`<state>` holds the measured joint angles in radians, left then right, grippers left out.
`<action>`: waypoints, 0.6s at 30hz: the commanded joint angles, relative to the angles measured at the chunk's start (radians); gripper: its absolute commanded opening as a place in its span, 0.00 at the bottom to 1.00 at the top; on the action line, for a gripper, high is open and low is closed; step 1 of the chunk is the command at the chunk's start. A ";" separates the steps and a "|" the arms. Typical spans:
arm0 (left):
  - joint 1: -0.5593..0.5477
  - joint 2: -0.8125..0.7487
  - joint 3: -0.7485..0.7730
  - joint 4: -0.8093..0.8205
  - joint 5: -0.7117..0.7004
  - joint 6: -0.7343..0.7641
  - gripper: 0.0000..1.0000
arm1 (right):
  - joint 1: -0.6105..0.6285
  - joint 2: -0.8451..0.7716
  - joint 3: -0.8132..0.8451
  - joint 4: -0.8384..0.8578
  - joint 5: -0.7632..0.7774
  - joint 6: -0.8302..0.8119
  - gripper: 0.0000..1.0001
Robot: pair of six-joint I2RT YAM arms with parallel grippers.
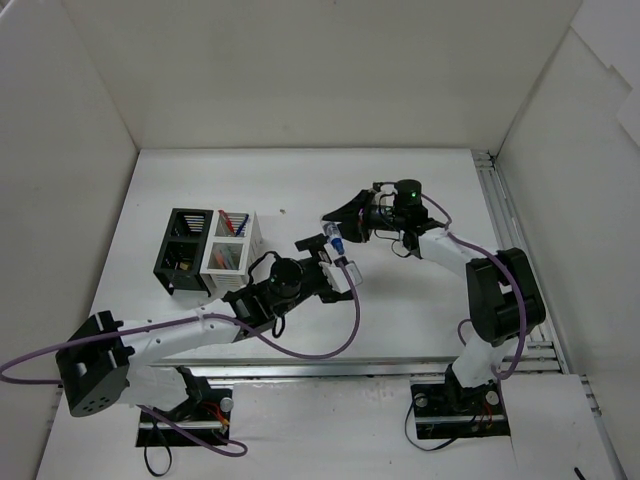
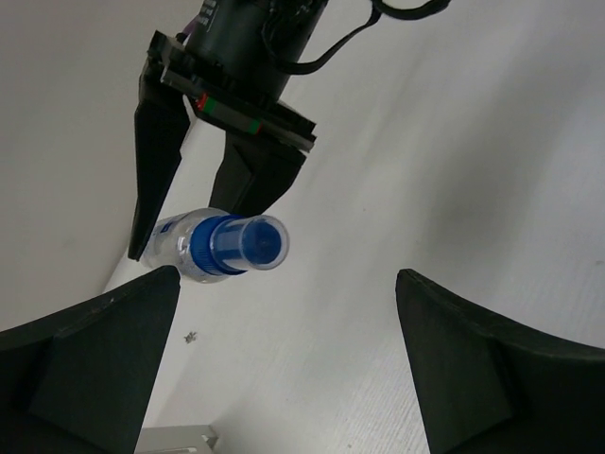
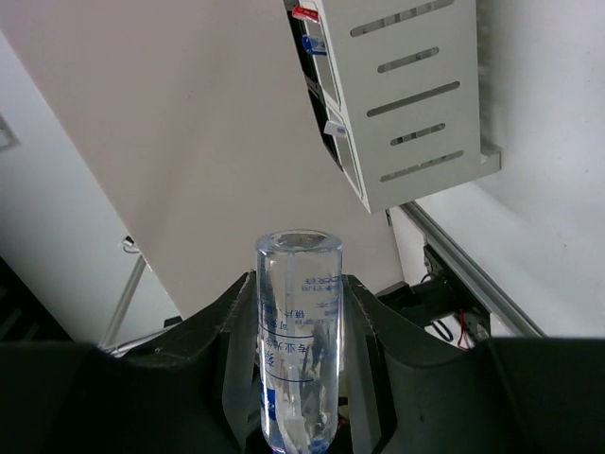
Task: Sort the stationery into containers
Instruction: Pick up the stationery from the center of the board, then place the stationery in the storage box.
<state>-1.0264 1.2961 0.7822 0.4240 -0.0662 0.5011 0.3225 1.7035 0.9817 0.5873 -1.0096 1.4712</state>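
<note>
A clear tube with a blue cap [image 1: 336,242] hangs in the air over the middle of the table. My right gripper [image 1: 335,228] is shut on it; in the right wrist view the tube [image 3: 298,350] stands between the black fingers [image 3: 213,331]. My left gripper [image 1: 330,260] is open just below and beside the tube. In the left wrist view the cap [image 2: 232,244] points at the camera, near my left finger [image 2: 104,350], outside the wide gap of the left gripper [image 2: 288,274]. The black container [image 1: 183,250] and the white slatted container [image 1: 232,245] stand together at the left, with coloured pens in them.
White walls enclose the table on three sides. An aluminium rail [image 1: 490,200] runs along the right edge. A purple cable [image 1: 330,350] loops from the left arm. The white container [image 3: 416,104] shows at the top of the right wrist view.
</note>
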 commanded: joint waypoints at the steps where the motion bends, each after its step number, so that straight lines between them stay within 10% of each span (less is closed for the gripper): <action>1: 0.031 -0.003 0.058 0.048 -0.049 0.034 0.93 | 0.020 -0.056 0.028 0.108 -0.086 0.035 0.08; 13: 0.040 0.006 0.100 0.050 -0.029 0.085 0.91 | 0.021 -0.036 0.026 0.108 -0.096 0.037 0.07; 18: 0.040 0.018 0.109 0.075 -0.014 0.105 0.71 | 0.024 -0.024 0.032 0.109 -0.103 0.037 0.08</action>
<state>-0.9871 1.3373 0.8242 0.4171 -0.1101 0.5812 0.3412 1.7035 0.9817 0.6025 -1.0653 1.4921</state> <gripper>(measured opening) 0.736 0.328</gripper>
